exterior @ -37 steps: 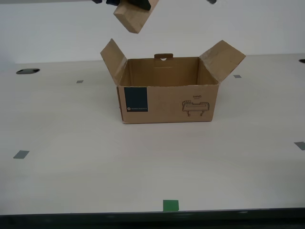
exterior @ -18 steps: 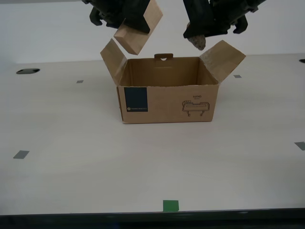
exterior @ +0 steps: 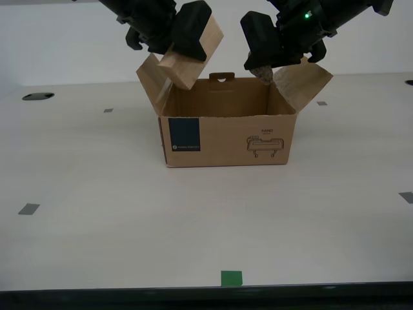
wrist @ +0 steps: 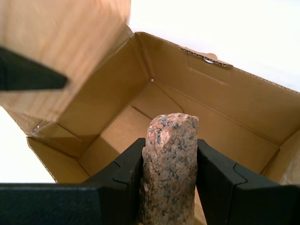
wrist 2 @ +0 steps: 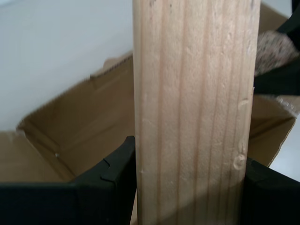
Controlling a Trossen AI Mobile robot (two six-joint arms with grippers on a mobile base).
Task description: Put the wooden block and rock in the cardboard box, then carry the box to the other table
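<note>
The cardboard box (exterior: 226, 139) stands open on the cream table, its side flaps up. My second gripper (exterior: 184, 46) is shut on the wooden block (exterior: 193, 57), which hangs tilted above the box's flap on the exterior view's left. In the second wrist view the block (wrist 2: 194, 117) fills the jaws, with the box's inside (wrist 2: 70, 126) below and the rock (wrist 2: 276, 49) beyond. My first gripper (exterior: 266, 61) is shut on the rock (exterior: 263, 72) over the box's rim toward the exterior view's right. The first wrist view shows the rock (wrist: 169, 164) above the empty box floor (wrist: 140, 112).
Small grey tape squares (exterior: 28, 208) dot the cream table (exterior: 97, 226). A green tape piece (exterior: 231, 278) lies at its front edge. A dark round hole (exterior: 37, 96) sits at the exterior view's far left.
Both arms have come down into the exterior view. The wooden block and the rock now hang lower, close above the box's opening. The box has not moved.
</note>
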